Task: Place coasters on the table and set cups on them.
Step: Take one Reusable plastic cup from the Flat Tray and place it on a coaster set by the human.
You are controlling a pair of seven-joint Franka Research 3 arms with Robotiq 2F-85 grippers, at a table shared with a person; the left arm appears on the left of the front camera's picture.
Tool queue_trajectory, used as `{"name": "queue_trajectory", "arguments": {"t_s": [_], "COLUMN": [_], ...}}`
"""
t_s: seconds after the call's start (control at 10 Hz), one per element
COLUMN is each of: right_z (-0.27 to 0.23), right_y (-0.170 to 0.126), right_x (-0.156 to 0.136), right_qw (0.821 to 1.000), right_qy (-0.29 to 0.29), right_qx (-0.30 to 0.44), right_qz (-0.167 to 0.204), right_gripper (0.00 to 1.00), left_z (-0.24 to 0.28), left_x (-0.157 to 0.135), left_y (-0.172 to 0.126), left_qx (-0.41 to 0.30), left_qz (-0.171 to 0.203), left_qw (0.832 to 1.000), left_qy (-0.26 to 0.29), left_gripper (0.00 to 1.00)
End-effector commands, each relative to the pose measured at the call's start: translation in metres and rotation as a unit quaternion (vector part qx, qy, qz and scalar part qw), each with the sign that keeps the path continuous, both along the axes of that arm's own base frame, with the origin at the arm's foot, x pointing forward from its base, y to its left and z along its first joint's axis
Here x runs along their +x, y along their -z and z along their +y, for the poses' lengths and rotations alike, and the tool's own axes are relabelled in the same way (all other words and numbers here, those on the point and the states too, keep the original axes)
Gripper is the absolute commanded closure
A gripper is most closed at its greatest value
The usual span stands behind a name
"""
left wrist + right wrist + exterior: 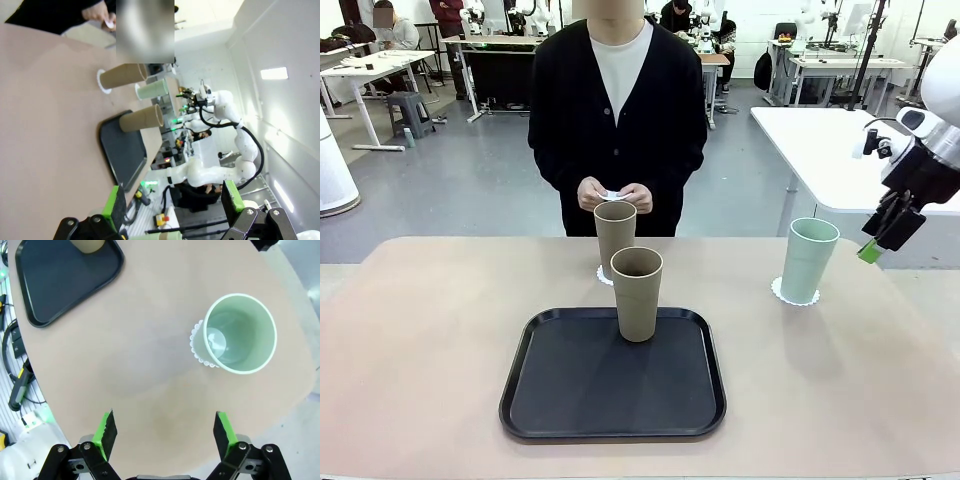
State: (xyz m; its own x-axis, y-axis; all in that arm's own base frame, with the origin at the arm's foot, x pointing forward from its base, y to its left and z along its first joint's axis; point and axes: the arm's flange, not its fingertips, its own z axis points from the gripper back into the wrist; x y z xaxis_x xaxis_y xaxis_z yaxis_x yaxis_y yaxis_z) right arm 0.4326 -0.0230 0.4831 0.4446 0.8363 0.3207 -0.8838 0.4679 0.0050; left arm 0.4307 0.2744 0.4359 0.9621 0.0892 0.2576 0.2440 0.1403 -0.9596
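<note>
**Tan cup (637,292) standing on tray (570,395) — left pincer (172,198) and right pincer (165,424) hanging spread, empty.**
Likely light, stiff, slick; pinching mid-wall seeming safest.

Table top (410,330): matt, smooth finish seen. Tray (570,390): black, plastic-looking, faint sheen noted along rim. Tan cups (637,292), mint cup (808,258): matt, smooth. Coaster (783,293): thin white paper, lacy edge.
</note>
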Motion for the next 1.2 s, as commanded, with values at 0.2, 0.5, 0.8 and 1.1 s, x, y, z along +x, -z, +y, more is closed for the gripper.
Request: {"name": "queue_trajectory", "arguments": {"t_s": [0.2, 0.5, 0.8, 1.1], "right_z": [0.000, -0.005, -0.009, -0.027], "right_y": [0.004, -0.014, -0.020, -0.043], "right_x": [-0.003, -0.034, -0.057, -0.070], "right_qw": [1.000, 0.990, 0.961, 0.937], "right_qy": [-0.002, 0.099, 0.254, 0.316], "right_qx": [-0.012, 0.095, 0.055, 0.056], "right_qz": [-0.007, 0.008, 0.097, 0.135], "right_gripper": [0.00, 0.00, 0.00, 0.00], "left_z": [-0.001, -0.001, -0.001, -0.001], "left_x": [-0.001, -0.001, -0.001, -0.001], "left_y": [-0.002, -0.002, -0.002, -0.002], "left_qx": [0.000, 0.000, 0.000, 0.000], "left_qz": [-0.001, -0.001, -0.001, -0.001], "left_qw": [1.000, 1.000, 1.000, 1.000], "left_qy": [0.001, 0.001, 0.001, 0.001], "left_gripper": [0.00, 0.00, 0.00, 0.00]}}
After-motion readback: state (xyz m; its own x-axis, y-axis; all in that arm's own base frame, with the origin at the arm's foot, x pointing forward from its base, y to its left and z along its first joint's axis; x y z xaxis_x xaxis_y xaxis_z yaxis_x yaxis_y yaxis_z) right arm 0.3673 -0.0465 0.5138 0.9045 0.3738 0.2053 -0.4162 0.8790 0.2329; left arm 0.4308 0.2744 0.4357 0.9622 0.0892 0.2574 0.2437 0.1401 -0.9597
